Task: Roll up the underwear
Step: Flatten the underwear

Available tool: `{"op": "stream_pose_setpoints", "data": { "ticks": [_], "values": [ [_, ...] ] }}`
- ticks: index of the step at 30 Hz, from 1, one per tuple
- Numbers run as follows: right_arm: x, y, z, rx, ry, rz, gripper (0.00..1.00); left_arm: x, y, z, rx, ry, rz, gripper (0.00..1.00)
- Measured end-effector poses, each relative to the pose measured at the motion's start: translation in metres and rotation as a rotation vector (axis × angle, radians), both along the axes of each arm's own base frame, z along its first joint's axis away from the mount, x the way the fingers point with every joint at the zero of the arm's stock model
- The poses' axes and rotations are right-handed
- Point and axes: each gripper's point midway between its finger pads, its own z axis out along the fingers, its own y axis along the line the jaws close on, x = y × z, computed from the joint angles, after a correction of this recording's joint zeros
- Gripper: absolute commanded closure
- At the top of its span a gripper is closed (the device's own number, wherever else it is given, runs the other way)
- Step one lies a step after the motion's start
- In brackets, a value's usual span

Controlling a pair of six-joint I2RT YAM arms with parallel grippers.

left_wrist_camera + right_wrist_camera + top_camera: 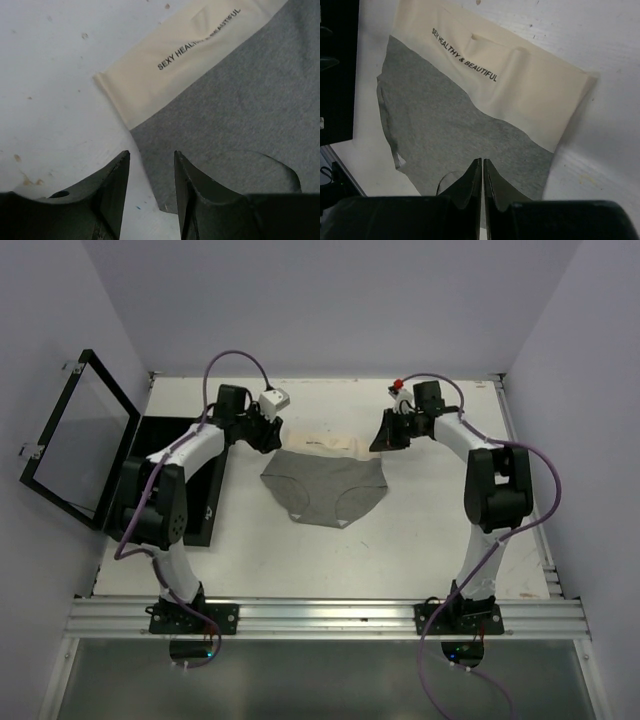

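Observation:
One pair of underwear (325, 485), heather grey with a cream waistband (320, 443) printed with black letters, lies spread flat in the middle of the table. My left gripper (266, 437) is at the waistband's left end. In the left wrist view it (150, 167) is open and empty, straddling the grey cloth's (240, 115) left edge just below the waistband (185, 60). My right gripper (386, 436) is at the waistband's right end. In the right wrist view it (482, 165) is shut with nothing between its fingers, over the grey cloth (445, 130) below the waistband (530, 85).
A flat black box (195, 490) with its hinged lid (80, 440) raised open stands at the table's left edge, close to the left arm. It also shows in the right wrist view (337, 70). White walls enclose the table (420, 550) at back and sides.

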Motion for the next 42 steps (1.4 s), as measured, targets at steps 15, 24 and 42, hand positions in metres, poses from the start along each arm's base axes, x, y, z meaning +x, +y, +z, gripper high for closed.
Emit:
{"op": "stream_pose_setpoints", "data": {
  "ticks": [15, 24, 42],
  "values": [
    [-0.06, -0.007, -0.085, -0.064, 0.218, 0.071, 1.0, -0.052, -0.003, -0.087, 0.017, 0.321, 0.01, 0.64],
    [-0.086, -0.007, -0.065, -0.057, 0.213, 0.185, 0.9, -0.084, -0.003, -0.068, -0.001, 0.323, -0.053, 0.59],
    [0.019, 0.006, -0.075, 0.013, 0.095, 0.034, 0.96, 0.044, -0.05, -0.082, -0.239, 0.302, 0.076, 0.62]
  ]
}}
